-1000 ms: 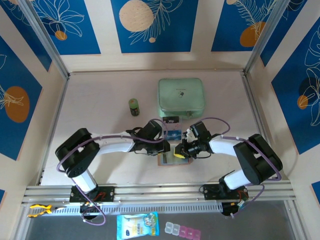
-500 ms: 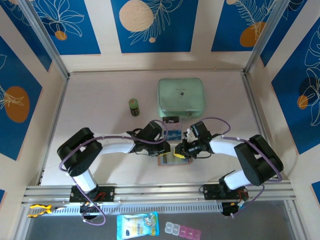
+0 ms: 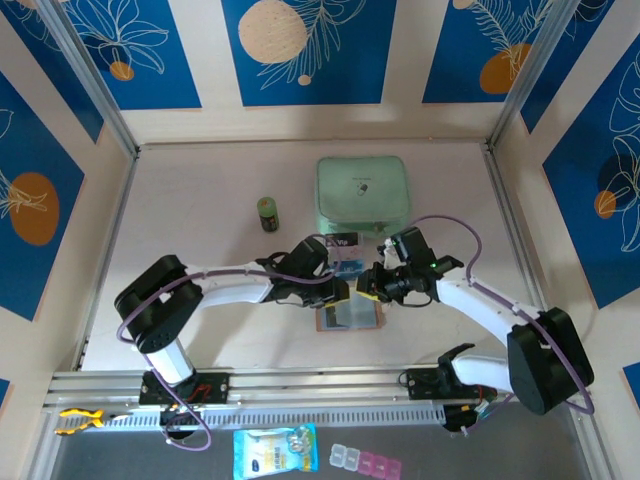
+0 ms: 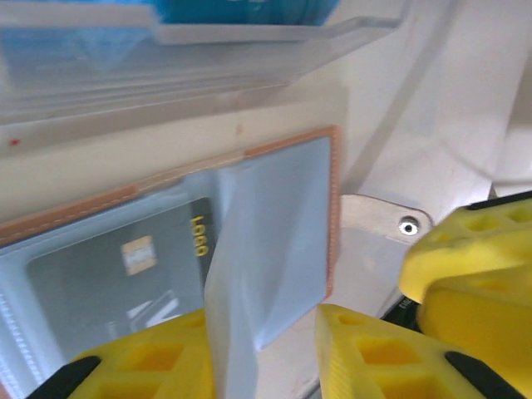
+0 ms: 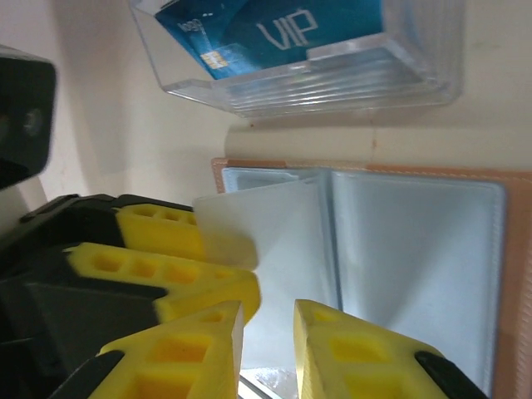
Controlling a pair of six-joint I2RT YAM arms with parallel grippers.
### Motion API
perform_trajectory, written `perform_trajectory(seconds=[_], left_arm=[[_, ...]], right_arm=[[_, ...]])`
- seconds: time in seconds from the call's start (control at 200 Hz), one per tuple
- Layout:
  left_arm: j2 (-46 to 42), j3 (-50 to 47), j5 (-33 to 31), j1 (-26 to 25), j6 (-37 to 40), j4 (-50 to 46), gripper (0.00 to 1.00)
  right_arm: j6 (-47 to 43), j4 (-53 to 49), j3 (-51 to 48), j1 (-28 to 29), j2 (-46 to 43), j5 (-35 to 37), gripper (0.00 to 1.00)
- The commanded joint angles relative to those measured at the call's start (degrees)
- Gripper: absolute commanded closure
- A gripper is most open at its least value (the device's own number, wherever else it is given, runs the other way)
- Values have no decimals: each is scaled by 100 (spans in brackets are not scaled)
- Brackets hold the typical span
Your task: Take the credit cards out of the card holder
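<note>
Two credit cards (image 3: 344,254) lie out; card holder (image 3: 349,317) open w/ a grey card (image 4: 116,266) inside. Left claw (image 4: 262,366) part open around a clear pocket flap (image 4: 266,258); right claw (image 5: 268,349) slightly open, empty

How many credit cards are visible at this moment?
3. A dark VIP card and a lighter blue card lie in the clear tray beyond the card holder; a third card sits inside a holder pocket. More may be hidden.

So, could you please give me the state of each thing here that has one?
Card holder: lying open, one clear sleeve lifted.
Grey card: in its pocket.
Blue cards: out, in the clear tray.
Green case: closed.
Left gripper: part open around the lifted sleeve.
Right gripper: slightly open.
</note>
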Motion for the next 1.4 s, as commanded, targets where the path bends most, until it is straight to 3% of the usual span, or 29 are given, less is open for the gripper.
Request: perform_trajectory(seconds=[0.0,0.37,0.95,1.15,1.395], left_arm=[[131,288,181,-109,89,-113,64],[691,834,331,-258,147,-117,53],[1318,1155,463,-338,149,-30,46],[999,1016,349,-324,192,119,46],[207,715,-257,-266,623,-479,47]], right_arm=[[-135,-637,143,-102,-212,173,76],[-248,-1444,371,-515,-700,655,73],[-400,-1725,432,-1001,-1046,433,72],[-347,-1553,359,-981,-1048,172,72],[-237,-1108,271,-625,-867,-142,73]])
